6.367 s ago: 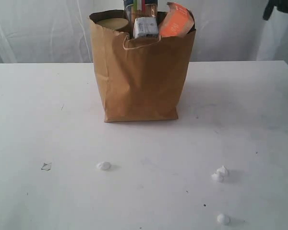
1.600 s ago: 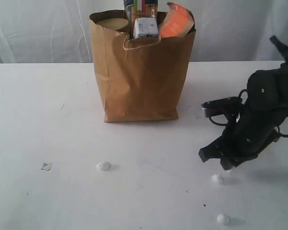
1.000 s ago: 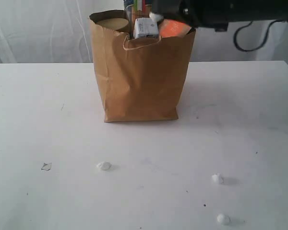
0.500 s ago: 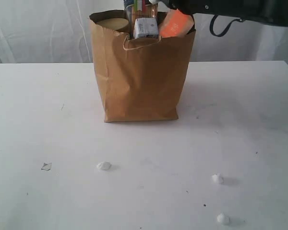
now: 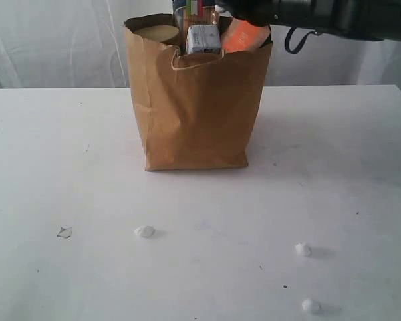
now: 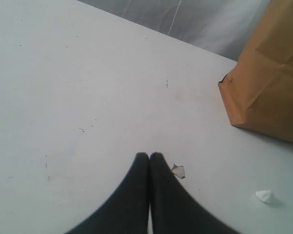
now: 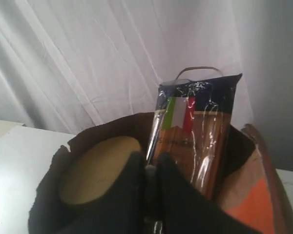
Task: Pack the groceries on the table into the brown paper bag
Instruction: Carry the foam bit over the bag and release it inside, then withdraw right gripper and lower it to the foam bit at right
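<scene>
I see glossy spaghetti packet (image 7: 195,141), green-white-red stripe, letters I cannot read, in creased brown paper bag (image 5: 197,114) at 12 o'clock; left claw (image 6: 150,156) and right claw (image 7: 150,165) both pinched narrow

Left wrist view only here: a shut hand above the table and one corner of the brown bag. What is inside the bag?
Observer: The exterior view shows a white-blue carton, an orange-labelled pouch, a gold lid and a spaghetti packet rising out of the brown paper bag.
Operator: Where is the other arm?
Observer: The right hand hangs closed above the bag's open top.
Operator: Any groceries left on the table?
Observer: None. Three small white crumbs lie in front of the bag, and your view catches just one.
</scene>
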